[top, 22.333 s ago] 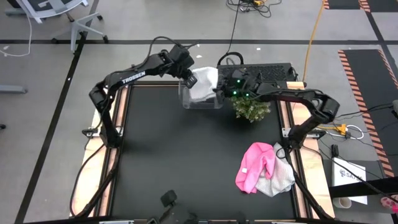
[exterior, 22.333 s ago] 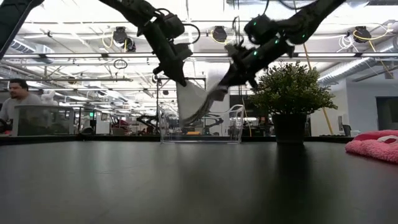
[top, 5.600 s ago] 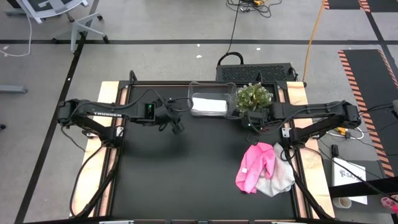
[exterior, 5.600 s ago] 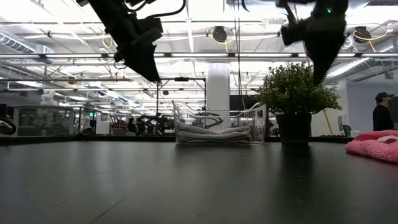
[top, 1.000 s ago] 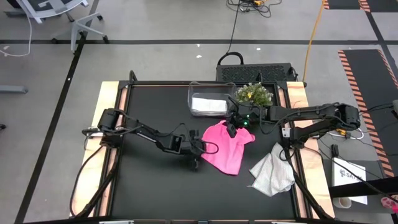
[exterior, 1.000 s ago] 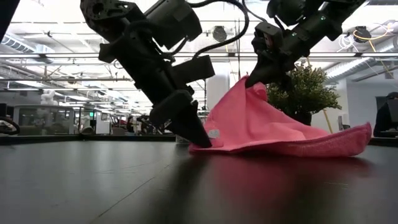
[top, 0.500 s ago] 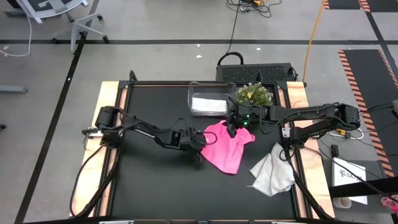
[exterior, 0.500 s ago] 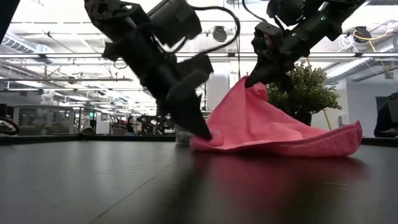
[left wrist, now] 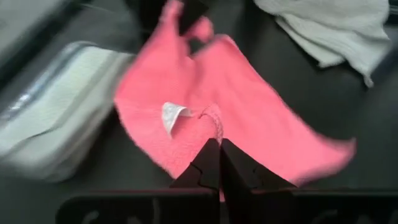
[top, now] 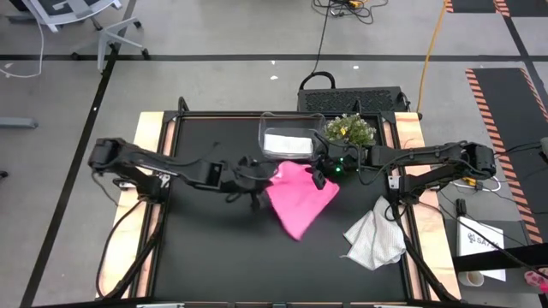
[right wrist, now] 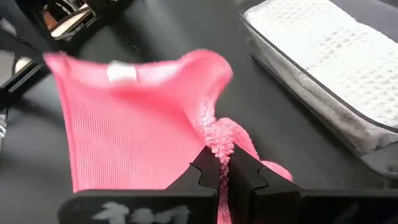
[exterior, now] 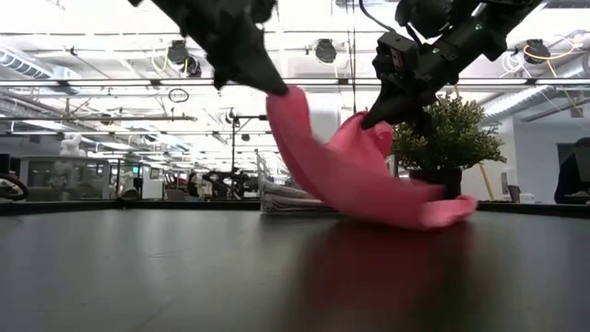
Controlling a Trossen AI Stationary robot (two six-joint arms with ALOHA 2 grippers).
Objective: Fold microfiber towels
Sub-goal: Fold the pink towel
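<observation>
From above, you see the left end effector [top: 267, 177] pinching one corner of the pink microfiber towel [top: 300, 198] near the middle of the black surface [top: 205, 248]. The right end effector [top: 318, 177] pinches the neighbouring corner, so the cloth hangs as a soft diamond pointing down to the surface. A crumpled white towel [top: 375, 241] lies near the right edge, and a folded white towel [top: 288, 144] sits in the clear plastic bin [top: 264, 137] beside a small leafy potted plant [top: 348, 130].

At table height, the pink towel [exterior: 355, 180] sags in a smooth curve between the two raised ends, its low end resting on the surface.

Your left wrist camera shows pressed-together fingers [left wrist: 211, 163] gripping a fuzzy pink edge near a white label [left wrist: 173, 116].

Your right wrist camera shows fingers [right wrist: 208, 169] clamped on a bunched, ribbed pink fold [right wrist: 137, 137], with the waffle-textured white towel [right wrist: 323, 59] in its bin.
</observation>
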